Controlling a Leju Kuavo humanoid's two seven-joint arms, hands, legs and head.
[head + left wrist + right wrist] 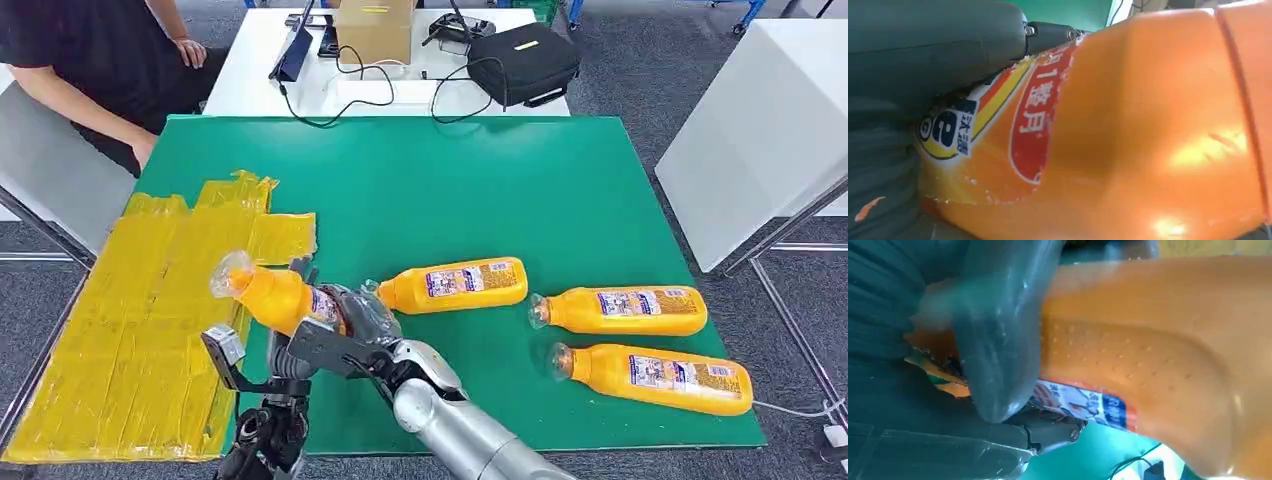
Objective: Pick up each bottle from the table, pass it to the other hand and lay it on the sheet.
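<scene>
Held bottle (275, 296): orange, with a clear cap pointing left and far, raised above the near left part of the green table (450, 190), its cap end over the edge of the yellow sheet (130, 330). Right hand (345, 335): closed around the labelled body of this bottle, silver arm entering from the near edge; in the right wrist view the thick grey thumb (998, 340) presses across the orange body. Left hand (275, 375): directly under and against the same bottle, and in the left wrist view its dark fingers (948, 45) lie clamped on the label, so both hands grip it together. Yellow sheet: wrinkled, laid flat over the left side of the table, running from the near edge toward the far left. Second bottle (455, 286): lying on its side on the green surface just right of the hands, cap to the left. Third bottle (620, 310): lying further right, cap to the left. Fourth bottle (655, 378): lying near the right near corner, just beside the third. Seated person (90, 70): at the far left. White table (260, 60): beyond the green one, carrying a cardboard box (375, 28), a black bag (525, 62) and cables.
</scene>
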